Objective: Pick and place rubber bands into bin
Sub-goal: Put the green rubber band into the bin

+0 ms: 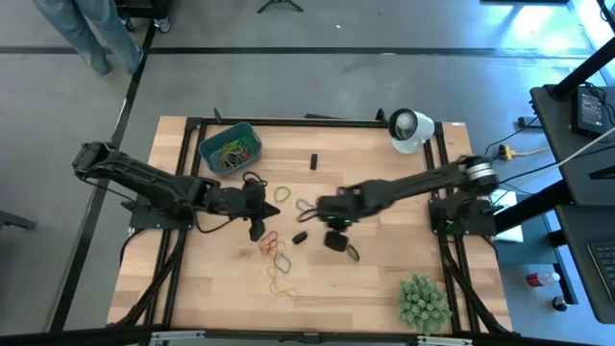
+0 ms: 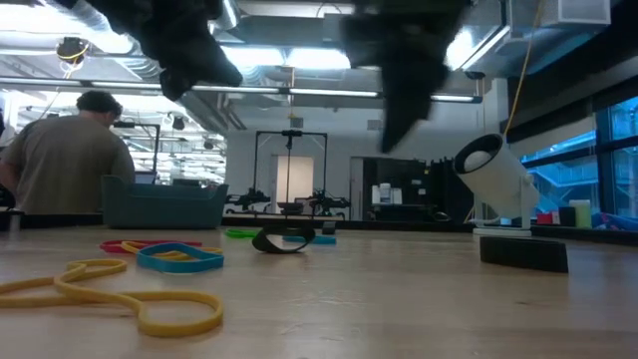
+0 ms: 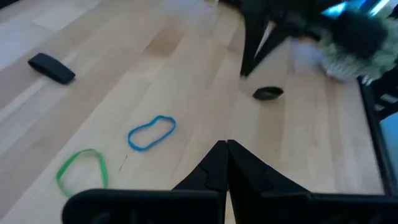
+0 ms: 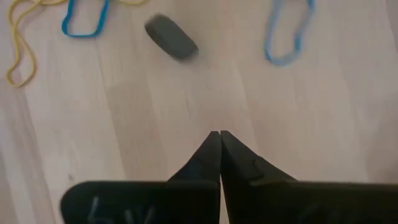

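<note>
Both of your claws are pinched fully together with nothing between the tips — the right gripper [image 4: 219, 133] hangs over bare wood at the middle of the table [image 1: 384, 259], and the left gripper [image 3: 226, 144] sits just across from it, equally empty. The bin [image 1: 231, 147] waits at the far left corner with a tangle of bands already inside, while the loose rubber bands [image 1: 276, 252] lie scattered between the two arms. Your risk here, as I judge it, is a dry close: the right claw has no band in it, so carrying it to the bin would deliver nothing. Watch too the small dark band [image 4: 171, 37] near the blue band [image 4: 287, 32] — a sloppy descent could snag it instead, or bump the left arm close by.
</note>
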Robot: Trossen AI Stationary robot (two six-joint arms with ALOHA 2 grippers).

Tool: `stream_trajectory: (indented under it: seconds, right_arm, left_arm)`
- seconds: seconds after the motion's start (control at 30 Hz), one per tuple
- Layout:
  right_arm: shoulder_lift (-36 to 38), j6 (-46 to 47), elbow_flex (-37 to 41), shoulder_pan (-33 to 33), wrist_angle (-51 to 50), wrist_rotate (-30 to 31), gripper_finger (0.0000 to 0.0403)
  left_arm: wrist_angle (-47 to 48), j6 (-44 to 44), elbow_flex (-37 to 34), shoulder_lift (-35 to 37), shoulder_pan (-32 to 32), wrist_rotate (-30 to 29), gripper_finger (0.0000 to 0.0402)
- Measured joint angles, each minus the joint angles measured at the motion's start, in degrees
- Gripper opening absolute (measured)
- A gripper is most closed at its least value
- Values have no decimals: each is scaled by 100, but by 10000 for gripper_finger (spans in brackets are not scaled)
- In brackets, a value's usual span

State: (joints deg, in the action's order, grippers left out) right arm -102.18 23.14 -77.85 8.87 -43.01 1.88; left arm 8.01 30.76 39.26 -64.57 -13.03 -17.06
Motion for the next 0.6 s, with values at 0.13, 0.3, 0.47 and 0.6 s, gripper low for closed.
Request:
stream_trajectory:
  seconds: [0.13, 0.3, 0.47, 0.6]
  right_arm:
    - [1197, 569, 1690, 91, 809, 4, 1]
    - [2549, 1209, 3235, 218, 1264, 133, 4]
    - [3578, 1588, 4140, 229, 1241, 232, 7]
    - [4108, 1719, 4487, 231, 1225, 219, 5]
  left_arm:
    - [457, 1, 366, -445, 2, -2, 2]
    - [1116, 157, 935, -1038, 116, -205, 2]
    - [1612, 509, 1395, -1556, 514, -263, 7]
    - [1776, 722, 1550, -1895, 917, -248, 24]
